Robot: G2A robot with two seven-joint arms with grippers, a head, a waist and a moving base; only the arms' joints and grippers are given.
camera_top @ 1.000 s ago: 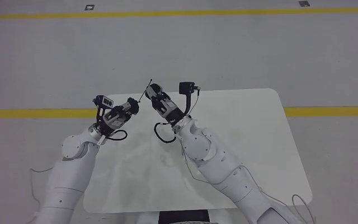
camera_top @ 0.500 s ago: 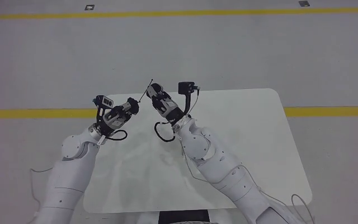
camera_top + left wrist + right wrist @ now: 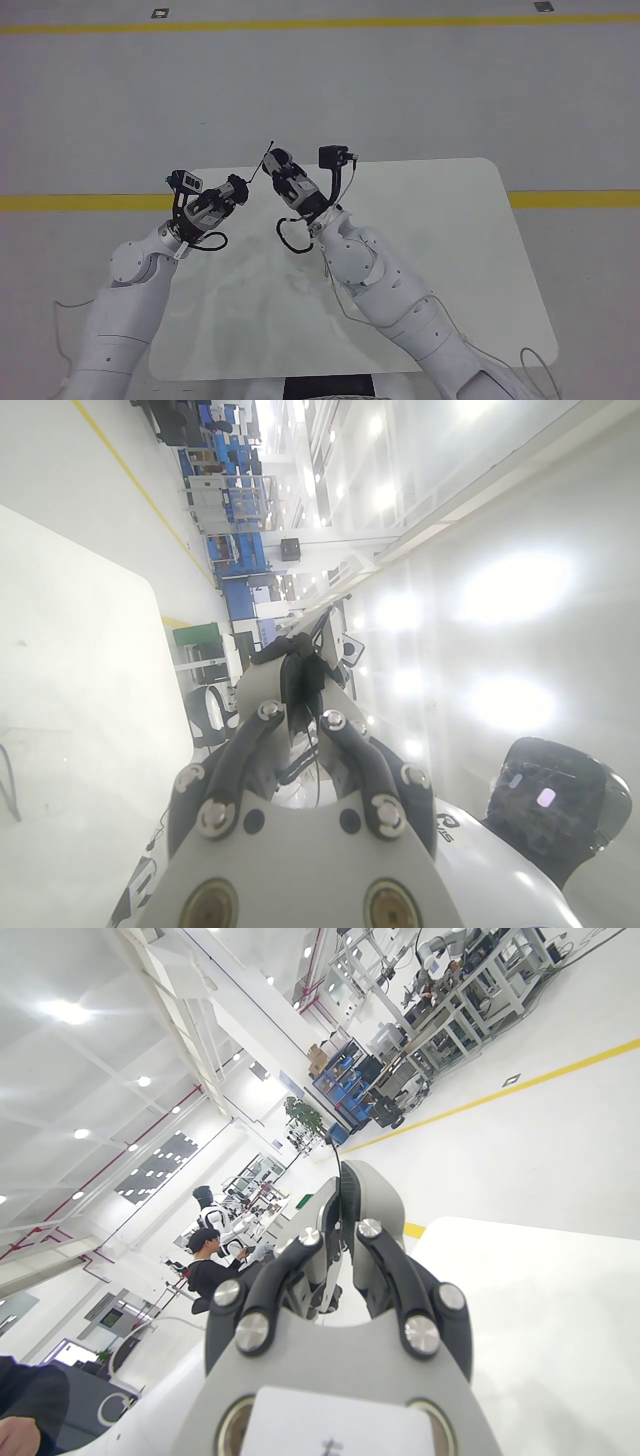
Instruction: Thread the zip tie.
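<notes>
Zip tie: a thin black plastic strip with a small square head at its free end, held in the air over the far edge of the smooth white table. The right gripper clenches it between ribbed pads. The left gripper pinches its other stretch.

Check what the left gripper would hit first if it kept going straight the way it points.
Probably the right gripper: the left gripper aims at its fingers from close by. The zip tie that the right gripper holds may come first; depth is unclear.
</notes>
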